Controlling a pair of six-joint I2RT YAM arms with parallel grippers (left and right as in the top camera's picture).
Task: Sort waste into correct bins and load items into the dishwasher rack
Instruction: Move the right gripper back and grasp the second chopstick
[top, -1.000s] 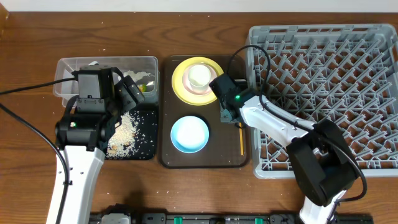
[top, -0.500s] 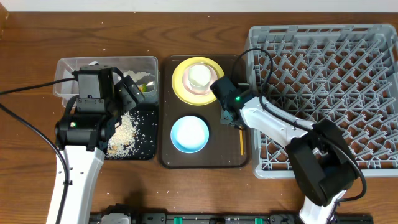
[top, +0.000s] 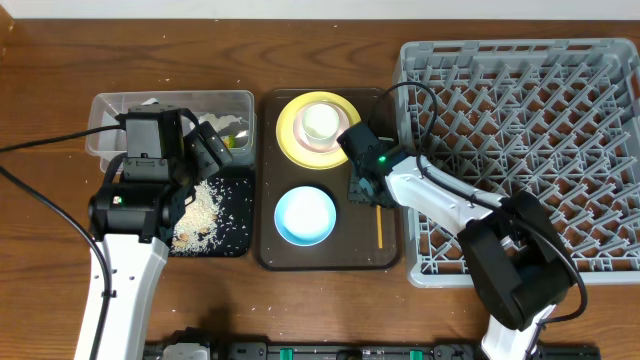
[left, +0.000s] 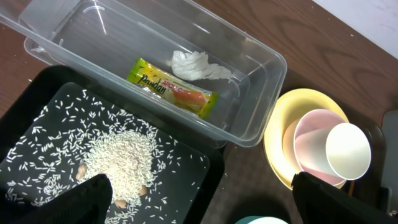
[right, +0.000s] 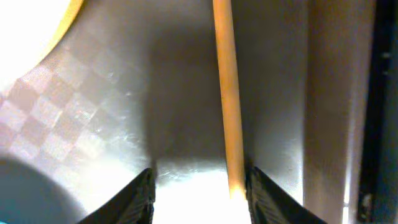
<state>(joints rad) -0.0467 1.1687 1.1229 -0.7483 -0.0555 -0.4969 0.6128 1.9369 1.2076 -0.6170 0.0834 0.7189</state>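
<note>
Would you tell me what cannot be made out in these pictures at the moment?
Overhead: the right gripper covers the upper end of the chopstick; any second chopstick is unseen.
Left wrist: the blue bowl is cut off by the bottom edge.
Right wrist: glare hides whether the fingers touch the chopstick.

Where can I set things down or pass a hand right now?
The dishwasher rack holds nothing. Bare table runs in front of the brown tray. Crowded: the brown tray, with yellow plate, blue bowl, chopstick and right gripper.
</note>
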